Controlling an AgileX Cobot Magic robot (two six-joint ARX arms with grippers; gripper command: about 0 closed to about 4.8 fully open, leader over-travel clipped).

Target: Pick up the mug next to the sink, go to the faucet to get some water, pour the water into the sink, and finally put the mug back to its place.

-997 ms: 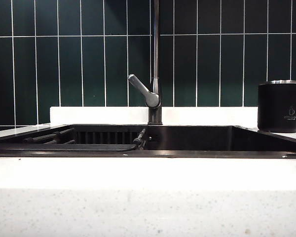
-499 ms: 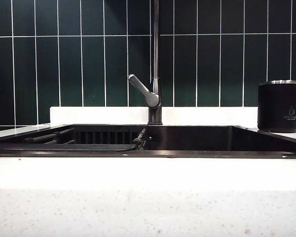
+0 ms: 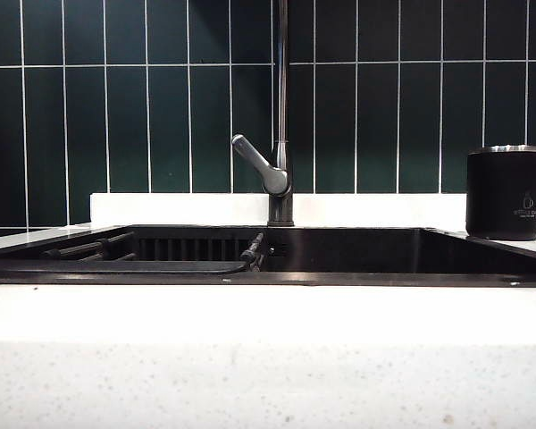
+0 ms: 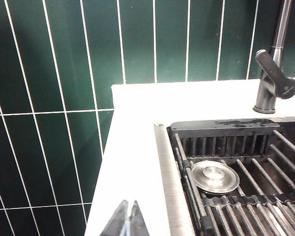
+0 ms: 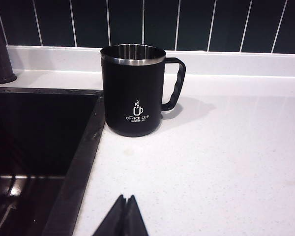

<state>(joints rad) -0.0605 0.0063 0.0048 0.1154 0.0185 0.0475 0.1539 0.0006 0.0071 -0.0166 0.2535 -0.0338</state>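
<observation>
The black mug (image 3: 506,193) with a steel rim stands upright on the white counter at the right end of the sink (image 3: 357,255). In the right wrist view the mug (image 5: 132,93) stands by the basin's corner, handle turned away from the sink (image 5: 39,142). My right gripper (image 5: 127,199) is shut and empty, over the counter well short of the mug. The faucet (image 3: 280,116) rises behind the basin's middle, its grey lever angled left. My left gripper (image 4: 129,204) is shut and empty over the counter left of the sink (image 4: 246,167). No water shows. Neither gripper appears in the exterior view.
A black slatted rack (image 4: 236,191) lies across the sink's left part, with a round steel drain cover (image 4: 215,176) on it. Dark green tiles (image 3: 143,107) form the wall behind. White speckled counter (image 3: 268,357) runs along the front.
</observation>
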